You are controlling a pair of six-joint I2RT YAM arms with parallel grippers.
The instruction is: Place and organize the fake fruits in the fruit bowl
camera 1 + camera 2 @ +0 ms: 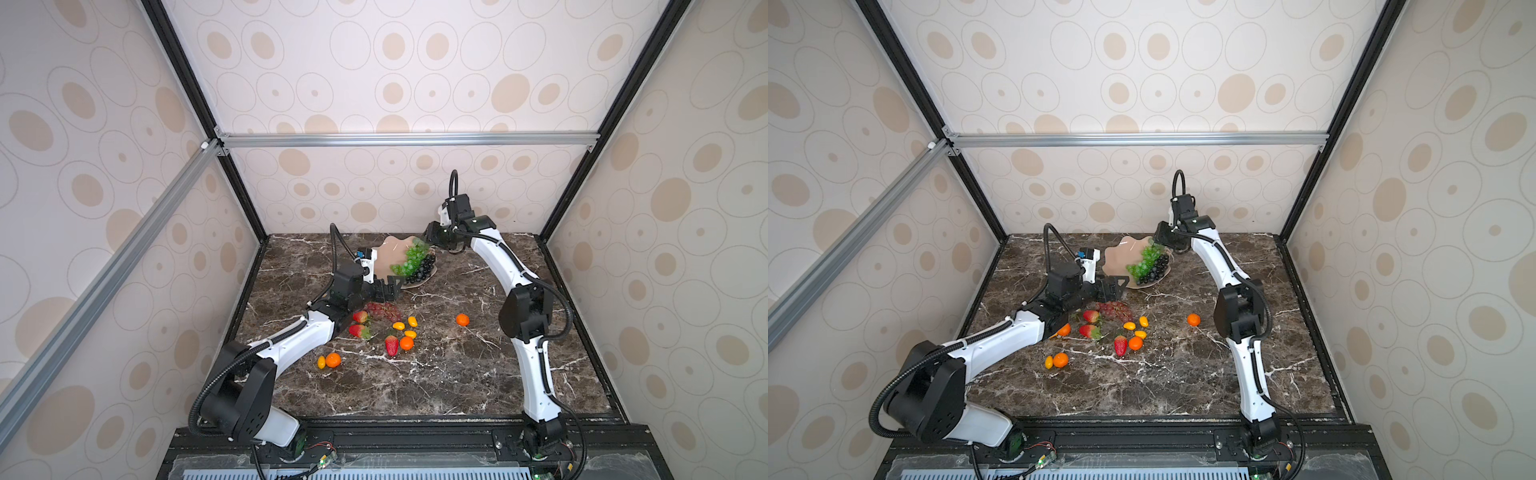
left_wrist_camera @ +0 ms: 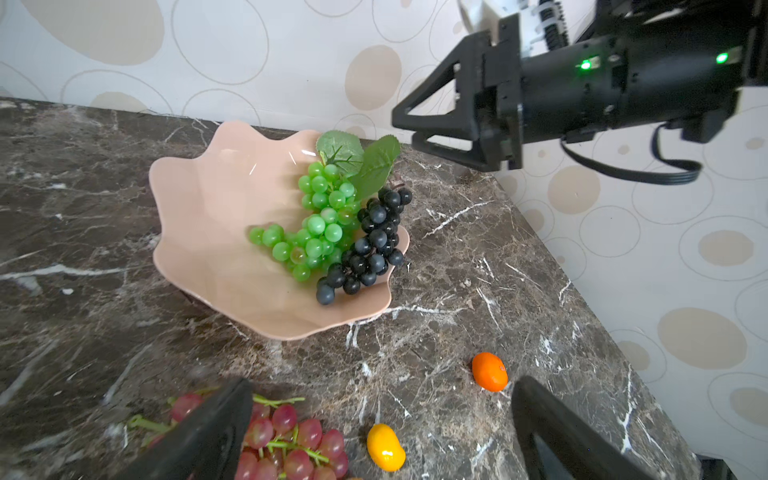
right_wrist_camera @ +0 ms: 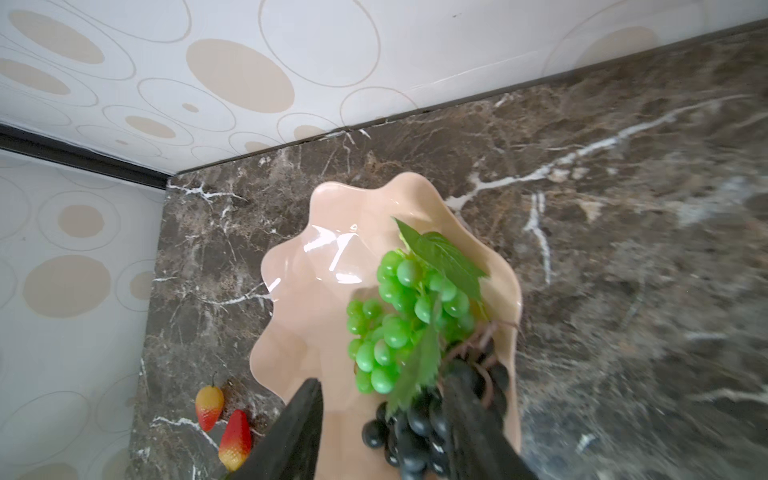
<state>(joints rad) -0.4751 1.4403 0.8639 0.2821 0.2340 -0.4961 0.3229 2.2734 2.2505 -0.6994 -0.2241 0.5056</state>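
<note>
The pink fruit bowl [image 1: 388, 253] [image 2: 208, 232] stands at the back of the table. A green grape bunch [image 1: 411, 259] [image 3: 399, 316] and a black one [image 1: 422, 270] [image 2: 374, 245] lie on its right side. My right gripper [image 1: 428, 237] [image 3: 382, 380] hovers over the bowl's far right rim, open and holding nothing. My left gripper [image 1: 388, 291] [image 2: 382, 386] is wide open by the bowl's near edge, above the red grapes [image 1: 382, 309] [image 2: 291, 440]. Strawberries [image 1: 360, 317], tangerines [image 1: 406, 343] and yellow ovals [image 1: 398, 326] lie loose on the table.
One tangerine [image 1: 462, 319] sits alone toward the right arm. Another tangerine [image 1: 333, 360] and an oval [image 1: 321, 362] lie beside the left forearm. The back wall is close behind the bowl, and black frame posts stand at the table's back corners.
</note>
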